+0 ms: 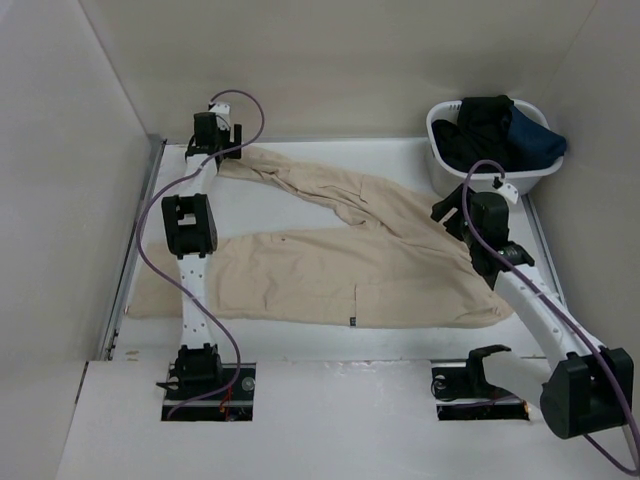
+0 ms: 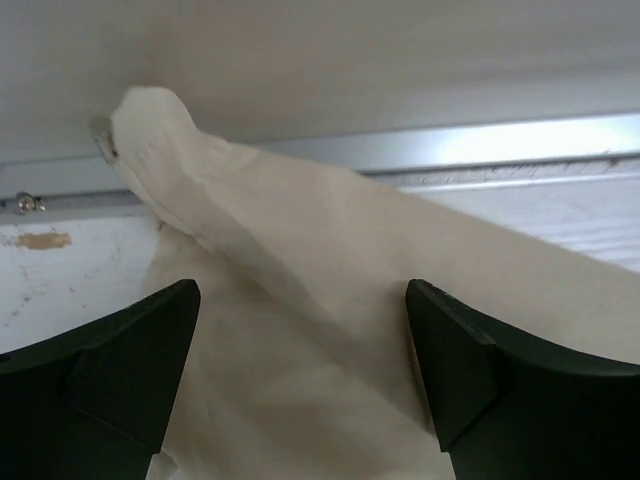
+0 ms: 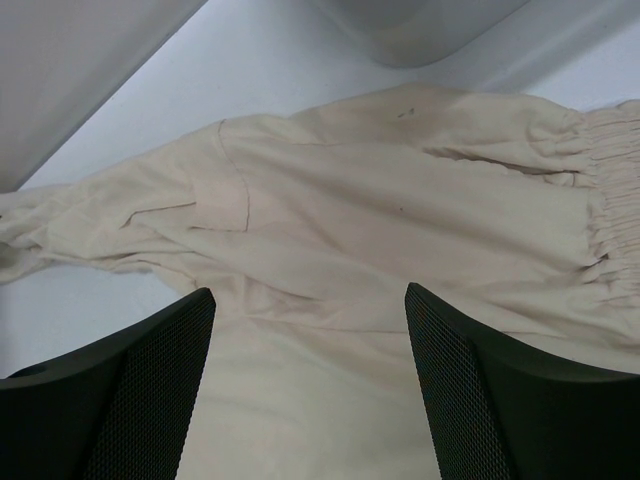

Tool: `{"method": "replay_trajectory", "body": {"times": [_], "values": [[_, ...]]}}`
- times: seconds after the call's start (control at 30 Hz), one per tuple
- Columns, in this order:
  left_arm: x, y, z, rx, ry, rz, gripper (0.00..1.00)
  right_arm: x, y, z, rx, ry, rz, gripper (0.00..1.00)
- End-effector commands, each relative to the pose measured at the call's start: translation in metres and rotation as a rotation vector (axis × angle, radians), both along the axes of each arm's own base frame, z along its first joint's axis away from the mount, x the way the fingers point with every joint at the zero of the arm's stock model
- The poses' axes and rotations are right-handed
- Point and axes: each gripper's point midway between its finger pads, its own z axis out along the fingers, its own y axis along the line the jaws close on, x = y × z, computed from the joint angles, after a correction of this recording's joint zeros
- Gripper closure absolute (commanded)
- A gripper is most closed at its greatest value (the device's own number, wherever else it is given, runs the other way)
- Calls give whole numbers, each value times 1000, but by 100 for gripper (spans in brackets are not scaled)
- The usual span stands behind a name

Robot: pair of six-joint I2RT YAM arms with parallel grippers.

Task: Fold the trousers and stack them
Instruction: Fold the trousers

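On the white tabletop (image 1: 270, 210) by pale walls (image 1: 330, 70), wrinkly beige trousers (image 1: 330, 270) lie spread, with left gripper (image 2: 300, 295) and right gripper (image 3: 308, 295) both wide apart.

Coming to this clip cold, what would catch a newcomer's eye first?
The beige trousers lie spread across the white table, legs splayed in a V toward the left. The left gripper hangs open over the far leg's cuff at the back left corner, the right gripper open near the waistband. A white basket of dark clothes sits back right.
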Motion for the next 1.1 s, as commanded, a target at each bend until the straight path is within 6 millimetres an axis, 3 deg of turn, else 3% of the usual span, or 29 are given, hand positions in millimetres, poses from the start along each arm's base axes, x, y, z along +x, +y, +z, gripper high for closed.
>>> {"method": "replay_trajectory", "body": {"times": [0.0, 0.1, 0.17, 0.27, 0.37, 0.5, 0.67, 0.83, 0.9, 0.93, 0.97, 1.0, 1.03, 1.07], "values": [[5, 8, 25, 97, -35, 23, 23, 1, -5, 31, -6, -77, -13, 19], [4, 15, 24, 73, -34, 11, 57, -1, -17, 23, -3, -56, -50, 19], [2, 9, 27, 48, -35, -43, 75, 1, -31, 8, 12, -14, -109, 19], [-8, 1, 40, 65, -33, -94, 89, 14, -44, -18, 22, 95, -164, 18], [-23, 0, 64, 109, -41, -120, 93, 28, -68, -51, -16, 245, -244, 17], [-57, -1, 85, 138, -13, -148, 94, 46, -95, -75, -78, 336, -304, 15], [-108, 1, 98, 179, 28, -197, 93, 53, -104, -112, -170, 480, -301, 12], [-132, 11, 122, 194, 20, -184, 94, 54, -102, -148, -167, 586, -289, 16], [-137, 20, 137, 198, 11, -167, 94, 52, -101, -160, -170, 632, -280, 26], [-141, 25, 146, 202, 8, -161, 94, 51, -99, -164, -163, 644, -269, 37], [-144, 29, 153, 206, 3, -156, 94, 50, -96, -167, -154, 646, -259, 51], [-148, 34, 159, 212, -1, -151, 94, 49, -95, -167, -147, 636, -256, 75], [-152, 41, 166, 219, -8, -142, 94, 47, -96, -165, -144, 623, -264, 93], [-155, 46, 172, 224, -18, -132, 94, 47, -98, -160, -140, 601, -274, 100]]}}
